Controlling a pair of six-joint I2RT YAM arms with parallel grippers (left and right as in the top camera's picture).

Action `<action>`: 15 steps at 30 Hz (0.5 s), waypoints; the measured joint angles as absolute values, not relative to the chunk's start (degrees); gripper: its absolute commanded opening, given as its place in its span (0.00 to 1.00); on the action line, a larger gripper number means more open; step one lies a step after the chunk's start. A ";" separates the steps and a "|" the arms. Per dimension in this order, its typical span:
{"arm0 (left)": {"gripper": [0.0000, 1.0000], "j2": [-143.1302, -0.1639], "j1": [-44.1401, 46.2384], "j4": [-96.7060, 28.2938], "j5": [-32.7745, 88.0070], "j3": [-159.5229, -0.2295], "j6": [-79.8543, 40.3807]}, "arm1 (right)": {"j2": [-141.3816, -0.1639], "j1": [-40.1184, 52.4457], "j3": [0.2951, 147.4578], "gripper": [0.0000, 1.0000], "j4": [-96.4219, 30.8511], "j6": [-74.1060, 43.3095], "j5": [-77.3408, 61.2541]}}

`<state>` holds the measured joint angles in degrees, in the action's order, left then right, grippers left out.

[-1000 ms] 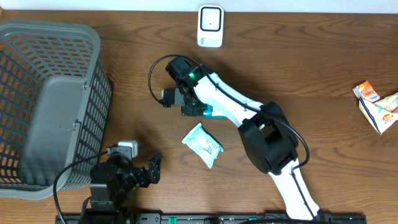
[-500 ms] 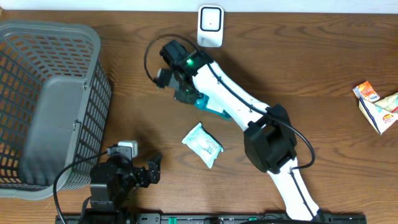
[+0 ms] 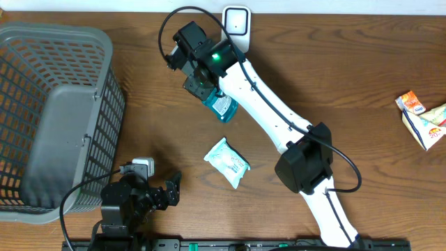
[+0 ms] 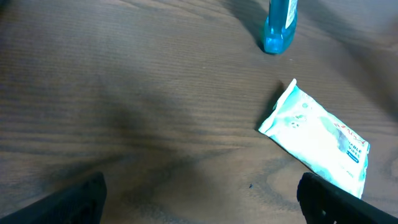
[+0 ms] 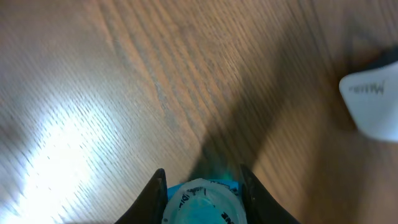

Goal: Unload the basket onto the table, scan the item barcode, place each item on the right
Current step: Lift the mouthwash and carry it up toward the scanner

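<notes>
Since the scan turns on getting the label in front of the reader, what matters is where the bottle (image 3: pixel 220 107) sits against the scanner (image 3: pixel 236 28). It is pinched at its cap end by the right fingers (image 5: pixel 157 193). From overhead its long axis runs down and to the right from the grip, so the body points away from the scanner. The scanner stands near the tabletop's (image 3: pixel 362 63) far edge, just up and to the right of the wrist. In the right wrist view the scanner's white corner shows at the right edge while the camera looks straight down the cap, so the bottle's side is not yet turned toward the reader, and whether the barcode faces it I cannot tell. The right arm is by far the nearer one. The left fingers (image 4: pixel 78 198) are spread wide and empty, low at the near edge beside the basket (image 3: pixel 42 42), well apart from the bottle. Against the frame a second ago, the right wrist has swung up toward the scanner and the bottle — then mostly tucked under the arm — now hangs clear of it. The wipes pack (image 3: pixel 227 162) and the left arm have not moved.
</notes>
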<state>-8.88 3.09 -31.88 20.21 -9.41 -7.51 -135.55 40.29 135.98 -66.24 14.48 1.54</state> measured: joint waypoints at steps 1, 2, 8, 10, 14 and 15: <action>0.98 -8.88 3.09 -31.88 20.21 -9.41 -7.53 | -135.55 40.07 135.98 0.08 -66.22 12.95 1.54; 0.98 -8.88 3.09 -31.88 20.21 -9.41 -7.51 | -135.55 39.90 135.98 0.07 -66.19 11.55 1.54; 0.98 -8.88 3.09 -31.88 20.21 -9.41 -7.51 | -135.55 38.26 136.03 0.15 -65.32 5.06 1.52; 0.98 -8.88 3.09 -31.88 20.21 -9.41 -7.53 | -135.55 37.87 136.22 0.17 -65.32 3.97 1.43; 0.98 -8.88 3.09 -31.88 20.21 -9.39 -7.53 | -135.55 37.39 136.90 0.17 -65.28 2.85 1.28; 0.98 -8.88 3.09 -31.88 20.21 -9.41 -7.53 | -135.55 37.41 137.03 0.17 -65.23 2.70 1.32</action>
<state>-8.88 3.09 -31.88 20.21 -9.41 -7.53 -135.55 37.41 137.03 -65.23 2.70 1.32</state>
